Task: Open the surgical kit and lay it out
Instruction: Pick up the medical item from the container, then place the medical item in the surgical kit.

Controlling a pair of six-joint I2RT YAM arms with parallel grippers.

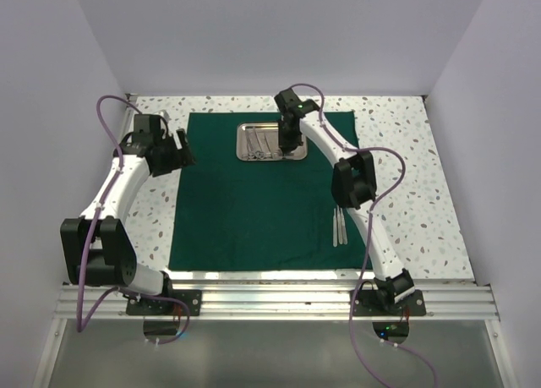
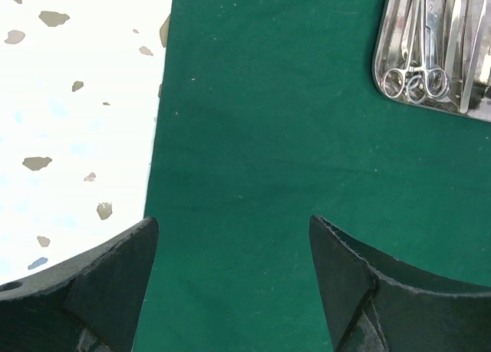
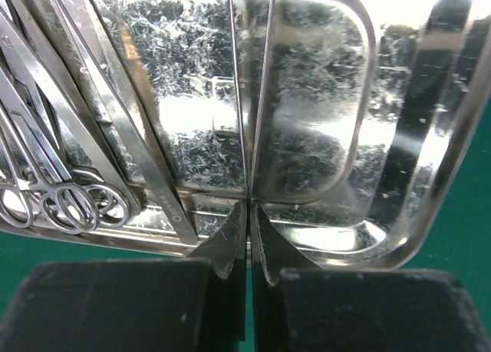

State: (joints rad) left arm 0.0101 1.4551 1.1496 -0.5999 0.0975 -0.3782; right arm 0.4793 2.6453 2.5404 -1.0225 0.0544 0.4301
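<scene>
Terrazzo-speckled white tabletop [image 1: 439, 194] fills the bay, closed in by plain white walls [image 1: 279, 33] on three sides, with an aluminium rail [image 1: 270, 302] along the near edge where both arms are bolted. The dark green drape [image 1: 254, 210] lies opened out flat in the middle of the table, a large rectangle with its long axis running from the near edge to the far one, smooth apart from faint creases. The steel tray [image 1: 239, 143] sits on the drape's far end, centred, its long axis running left to right and its polished floor throwing bright glare. Ring-handled instruments [image 2: 416, 82] and flat forceps lie in its left half, their rings towards the near rim. Three slim instruments [image 1: 340, 226] lie on the drape near its right edge, pointing near to far. The right gripper [image 3: 249, 214] hangs over the tray, its jaws pinched together on thin tweezers [image 3: 240, 122] whose tines point away across the tray. The left gripper [image 2: 234, 229] hovers above the drape's left edge, jaws spread wide and holding nothing.
</scene>
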